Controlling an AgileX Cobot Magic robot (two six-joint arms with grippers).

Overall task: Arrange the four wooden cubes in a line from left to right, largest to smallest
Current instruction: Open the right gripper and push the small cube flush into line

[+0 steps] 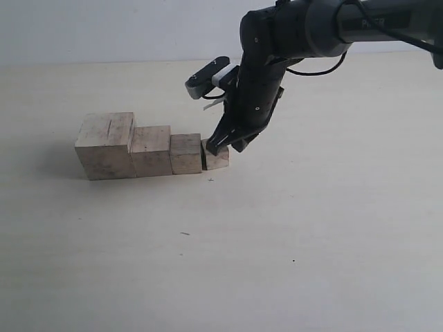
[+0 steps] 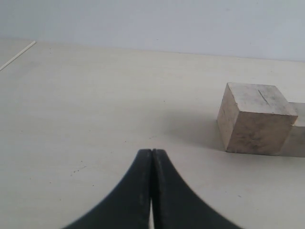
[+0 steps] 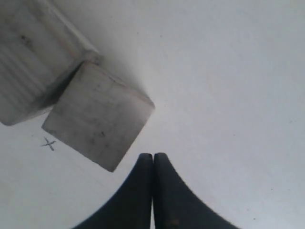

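Four pale wooden cubes stand in a row on the table: the largest cube (image 1: pixel 106 145) at the left, then the second cube (image 1: pixel 151 150), the third cube (image 1: pixel 185 153) and the smallest cube (image 1: pixel 217 159), which sits slightly turned. My right gripper (image 1: pixel 220 146) is shut and empty, its tips just above and beside the smallest cube (image 3: pixel 99 121). In the right wrist view the fingertips (image 3: pixel 153 157) meet next to that cube's corner. My left gripper (image 2: pixel 152 151) is shut on nothing, high over bare table, with the largest cube (image 2: pixel 256 125) off to one side.
A small pencilled cross (image 1: pixel 210 180) marks the table just in front of the smallest cube. The right arm (image 1: pixel 277 41) reaches in from the upper right. A table edge (image 2: pixel 16 56) shows far off in the left wrist view.
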